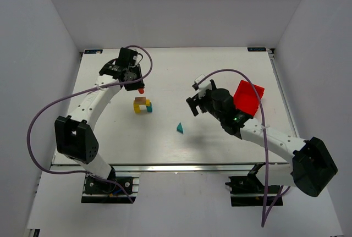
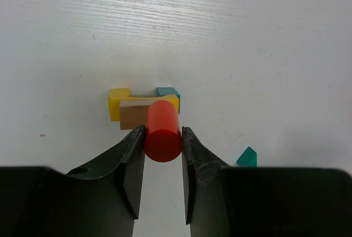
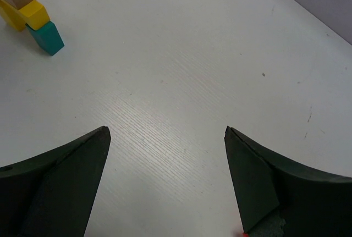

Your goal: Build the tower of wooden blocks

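Left gripper [image 2: 163,138] pinches the red cylinder [image 2: 162,124] across its round sides, just beside the yellow arch [image 2: 114,105]; light, stiff, slick paint, probably rolls; right gripper [image 3: 165,143] spread, well apart from arch.

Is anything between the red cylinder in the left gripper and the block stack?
Nothing visible. The red cylinder, held by the left gripper, is near the block stack; only bare table shows between them.
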{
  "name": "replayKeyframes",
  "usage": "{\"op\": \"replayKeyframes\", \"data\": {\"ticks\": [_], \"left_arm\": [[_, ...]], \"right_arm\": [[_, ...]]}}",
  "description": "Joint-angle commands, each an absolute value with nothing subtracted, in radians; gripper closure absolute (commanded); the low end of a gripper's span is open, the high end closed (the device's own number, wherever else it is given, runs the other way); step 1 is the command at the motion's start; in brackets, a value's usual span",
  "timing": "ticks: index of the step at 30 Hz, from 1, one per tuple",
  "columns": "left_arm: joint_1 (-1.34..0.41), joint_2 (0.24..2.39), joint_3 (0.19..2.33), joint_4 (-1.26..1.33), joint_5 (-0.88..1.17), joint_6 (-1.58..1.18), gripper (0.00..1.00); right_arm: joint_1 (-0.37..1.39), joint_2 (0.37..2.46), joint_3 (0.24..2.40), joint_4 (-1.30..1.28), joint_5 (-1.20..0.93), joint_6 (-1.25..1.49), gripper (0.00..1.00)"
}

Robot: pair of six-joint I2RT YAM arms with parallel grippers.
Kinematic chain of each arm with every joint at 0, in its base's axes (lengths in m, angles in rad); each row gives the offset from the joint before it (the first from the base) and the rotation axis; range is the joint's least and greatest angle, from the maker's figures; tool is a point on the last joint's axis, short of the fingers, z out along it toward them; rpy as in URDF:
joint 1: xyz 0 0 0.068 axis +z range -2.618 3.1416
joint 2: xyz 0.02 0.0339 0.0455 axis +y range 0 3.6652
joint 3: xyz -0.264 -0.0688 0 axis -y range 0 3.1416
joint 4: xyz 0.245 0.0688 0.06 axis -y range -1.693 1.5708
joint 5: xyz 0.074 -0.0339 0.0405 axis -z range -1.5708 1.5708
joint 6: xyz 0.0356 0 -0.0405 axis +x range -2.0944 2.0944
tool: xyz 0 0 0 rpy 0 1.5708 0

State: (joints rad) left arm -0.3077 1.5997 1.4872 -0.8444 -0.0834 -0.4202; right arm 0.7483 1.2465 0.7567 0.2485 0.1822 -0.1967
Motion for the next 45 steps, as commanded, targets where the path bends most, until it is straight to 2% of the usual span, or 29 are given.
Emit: {"op": "replayKeyframes", "data": {"ticks": [1, 45], "left_arm": [[-0.325, 1.586, 1.517, -0.834, -0.143, -0.439, 1.0], [-0.365, 1.574, 1.431, -0.884, -0.179, -0.465, 1.0]], "right_arm": [[0.733, 1.252, 0.752, 0.262, 0.163, -0.187, 0.11], [0.686, 1.246, 0.744, 0.239, 0.121, -0.163, 0.11]]}}
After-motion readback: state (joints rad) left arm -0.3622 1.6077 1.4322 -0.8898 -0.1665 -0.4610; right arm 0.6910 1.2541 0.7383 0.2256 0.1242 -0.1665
